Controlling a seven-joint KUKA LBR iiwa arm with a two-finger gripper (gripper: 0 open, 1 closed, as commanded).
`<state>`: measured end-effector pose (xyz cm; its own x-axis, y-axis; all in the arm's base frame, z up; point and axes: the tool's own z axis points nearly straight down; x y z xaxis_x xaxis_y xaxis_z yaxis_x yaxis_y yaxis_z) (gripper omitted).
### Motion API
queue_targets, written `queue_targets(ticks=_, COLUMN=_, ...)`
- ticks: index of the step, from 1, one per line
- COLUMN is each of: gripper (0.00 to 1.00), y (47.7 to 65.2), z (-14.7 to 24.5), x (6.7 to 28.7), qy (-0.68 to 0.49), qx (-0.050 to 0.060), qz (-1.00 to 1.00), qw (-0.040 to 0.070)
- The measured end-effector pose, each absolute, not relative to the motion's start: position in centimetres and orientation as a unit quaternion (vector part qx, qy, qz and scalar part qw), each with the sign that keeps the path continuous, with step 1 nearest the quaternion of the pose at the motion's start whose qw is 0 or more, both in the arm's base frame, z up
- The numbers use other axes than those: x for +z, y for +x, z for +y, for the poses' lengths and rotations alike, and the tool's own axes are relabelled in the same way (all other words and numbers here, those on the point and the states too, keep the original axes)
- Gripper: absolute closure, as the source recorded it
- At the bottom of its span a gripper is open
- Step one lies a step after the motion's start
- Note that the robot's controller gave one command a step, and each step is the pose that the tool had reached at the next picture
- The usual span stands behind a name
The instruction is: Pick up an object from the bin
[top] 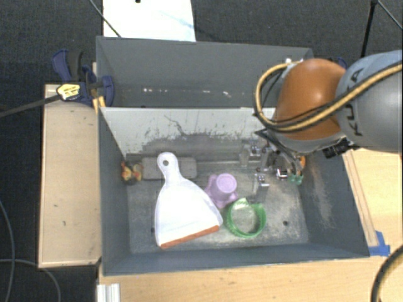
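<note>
Hovering by green ring (242, 233) on scuffed grey bin floor (284, 214): end effector (260, 190), opening unreadable; dark carpet (38, 30) around.

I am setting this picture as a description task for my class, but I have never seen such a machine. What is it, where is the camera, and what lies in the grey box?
This is a robot arm, grey with an orange cover at its wrist, reaching in from the right. A single camera looks down from above, slightly to one side. At the arm's end is a gripper, its two-fingered hand, low inside a grey metal bin. On the bin floor lie a white dustpan with an orange edge, a lilac cup beside it, a green ring nearest the gripper, and a small brown thing by the left wall. I cannot see anything in its grip.
</note>
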<state>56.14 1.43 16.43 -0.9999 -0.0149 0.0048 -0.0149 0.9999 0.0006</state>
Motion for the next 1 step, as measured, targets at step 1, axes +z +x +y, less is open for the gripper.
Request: queue_targets(ticks=1, gripper=0.00, y=56.29, z=1.43, x=16.92, qy=0.007, qx=0.000, qz=-1.000, qw=-0.002)
